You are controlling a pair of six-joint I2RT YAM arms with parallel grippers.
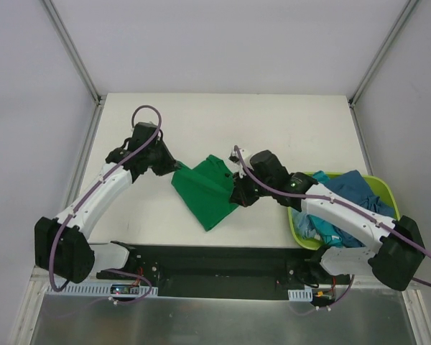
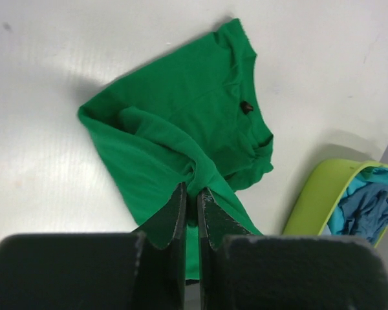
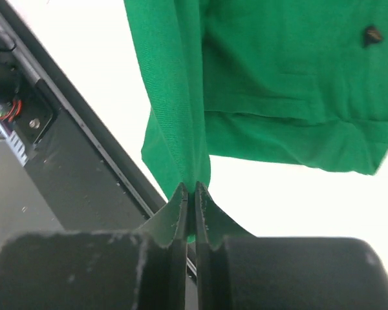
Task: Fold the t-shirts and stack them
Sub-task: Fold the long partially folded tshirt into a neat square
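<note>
I see the white table [image 1: 223, 122] with the green t-shirt [image 1: 205, 194] rumpled at its middle, between both arms. The lime basket [image 1: 386, 190] at the right holds the blue and teal t-shirts [image 1: 352, 188], heaped. My left gripper [image 2: 191, 194] is clamped on a bunched fold of the green cloth, and my right gripper [image 3: 189, 188] pinches the opposite edge. Both sets of jaws are closed tight on fabric.

The right gripper [image 3: 191, 191] has its two fingers pressed together on a narrow gathered fold of the green t-shirt [image 3: 278, 84]. Above the gripper the cloth widens into a broad panel, with a hemmed edge up to the gripper's right and a small dark mark [image 3: 372, 35] further up and to its right. A black panel [image 3: 58, 161] with a screw lies left of the gripper, and the white table [image 3: 297, 200] is to its right.
</note>
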